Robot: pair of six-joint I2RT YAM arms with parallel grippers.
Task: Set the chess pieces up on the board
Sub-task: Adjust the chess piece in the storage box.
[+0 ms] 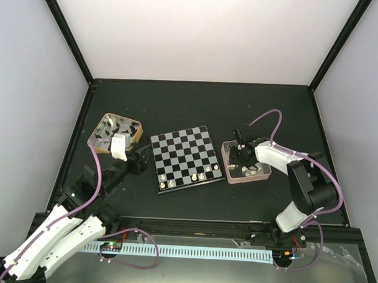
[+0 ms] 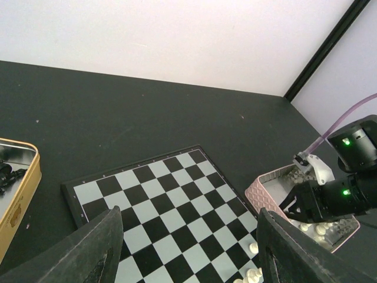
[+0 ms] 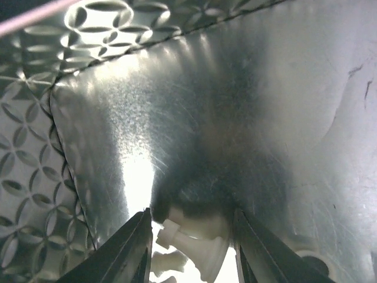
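We see the thin square chessboard of glossy black and pale grey squares (image 1: 185, 151) lying flat at mid-table, between a gold-rimmed metal tin (image 1: 137, 124) on its left and a pink square tray (image 1: 262, 175) on its right. A few small cream-white chess pieces (image 1: 202, 177) stand along the board's near row. More of them lie in the tray, and small black chess pieces (image 1: 105, 137) lie in the tin. The right arm (image 1: 302, 183) rises from its base, folds at the elbow and sends its white forearm leftward, with the wrist bent down so that the right gripper (image 1: 241, 157) is inside the tray. From its wrist camera we see that claw low over the tray's shiny metal floor (image 3: 247, 106), its two dark fingers (image 3: 126, 247) partly apart on either side of one cream piece lying on its side (image 3: 194, 239). The piece fills nearly all the gap, and we cannot tell whether the fingers are pressing on it. The left arm (image 1: 55, 239) stretches diagonally from the near left corner toward the space between tin and board, putting the left gripper (image 1: 142, 158) just beside the board's left edge. Its wrist camera looks across the board toward the tray, and there we see its fingers (image 2: 97, 250) spread wide with nothing between them.
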